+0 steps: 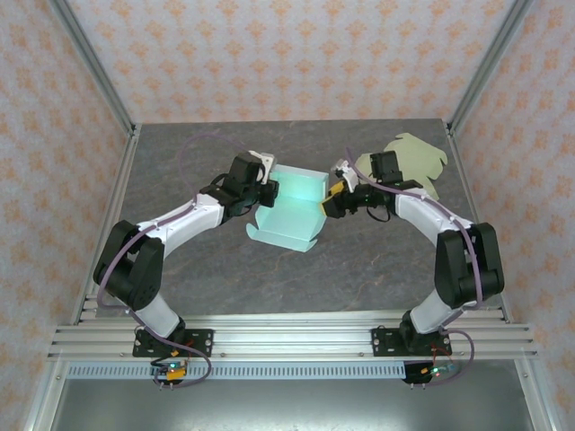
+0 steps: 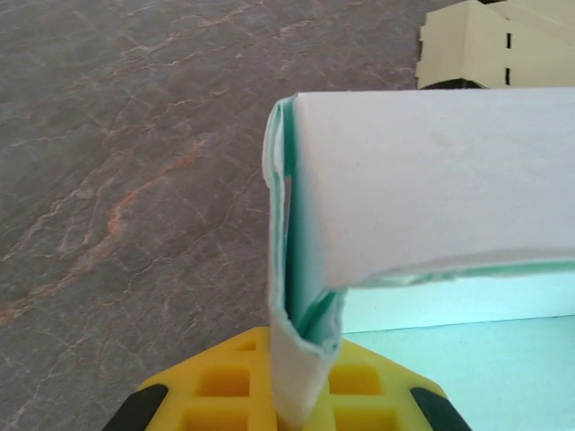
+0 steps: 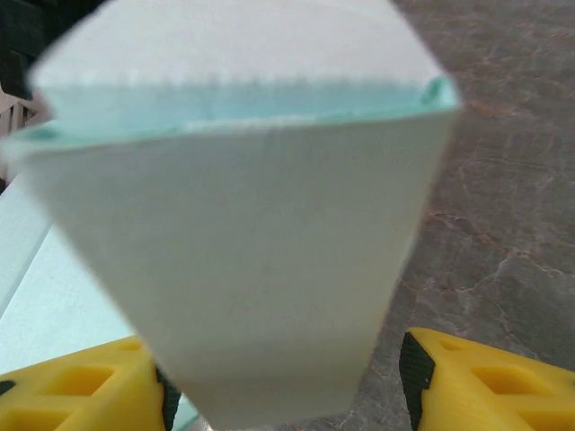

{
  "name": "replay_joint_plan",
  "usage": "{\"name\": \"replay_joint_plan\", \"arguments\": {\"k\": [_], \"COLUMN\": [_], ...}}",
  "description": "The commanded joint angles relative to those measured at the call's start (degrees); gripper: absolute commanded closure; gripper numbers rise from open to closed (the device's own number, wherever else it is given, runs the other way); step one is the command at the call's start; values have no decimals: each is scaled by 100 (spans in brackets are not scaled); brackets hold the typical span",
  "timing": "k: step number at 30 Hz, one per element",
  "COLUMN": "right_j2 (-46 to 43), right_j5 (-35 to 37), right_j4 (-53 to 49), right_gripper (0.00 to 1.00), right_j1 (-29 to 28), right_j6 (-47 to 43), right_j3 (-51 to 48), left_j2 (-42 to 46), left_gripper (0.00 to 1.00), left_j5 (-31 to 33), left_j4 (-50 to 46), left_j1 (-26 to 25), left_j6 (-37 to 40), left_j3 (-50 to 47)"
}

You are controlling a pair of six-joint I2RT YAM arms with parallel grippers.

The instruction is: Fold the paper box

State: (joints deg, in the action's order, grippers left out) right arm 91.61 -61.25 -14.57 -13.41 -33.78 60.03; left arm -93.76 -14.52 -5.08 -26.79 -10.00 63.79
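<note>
Beneath my left gripper (image 1: 267, 190) and right gripper (image 1: 331, 199) spreads a grey, rust-veined marbled table (image 1: 296, 278). Beyond and beside them stand walls (image 1: 296, 54) papered pale pink with orange florets, framed by aluminium posts (image 1: 90, 63). Behind them runs a slotted aluminium rail (image 1: 296, 334). The light is even.

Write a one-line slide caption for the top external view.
Teal paper box half folded: left tool pinches one wall, right tool open around the opposite flap, cream blank behind.
</note>
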Motion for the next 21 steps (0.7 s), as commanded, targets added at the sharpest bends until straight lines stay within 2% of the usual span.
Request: {"name": "replay_joint_plan", "arguments": {"k": [1, 6, 10, 15, 18, 19, 21], "right_j2": [106, 216, 204, -61, -183, -224, -339], "right_j5": [23, 33, 638, 1660, 2025, 2034, 2063], "right_j4": [-21, 165, 864, 2116, 2349, 2374, 2405], "right_gripper": [38, 61, 77, 77, 79, 77, 61], "right_j1": [-137, -235, -442, -824, -925, -929, -916], "right_j6": [-287, -159, 637, 1735, 2064, 2102, 2113], "right_j3": [246, 289, 125, -490, -660, -700, -811], "left_j2": [184, 191, 176, 171, 115, 97, 82], "left_gripper": [100, 100, 100, 100, 100, 100, 100], "left_j5": [-382, -494, -371, -227, -244, -240, -156], "left_j4": [359, 394, 328, 296, 309, 298, 280], "left_j1": [4, 5, 5, -1, 3, 3, 2], "left_j6": [179, 182, 147, 82, 72, 94, 153], "left_j3": [84, 94, 124, 136, 158, 164, 156]}}
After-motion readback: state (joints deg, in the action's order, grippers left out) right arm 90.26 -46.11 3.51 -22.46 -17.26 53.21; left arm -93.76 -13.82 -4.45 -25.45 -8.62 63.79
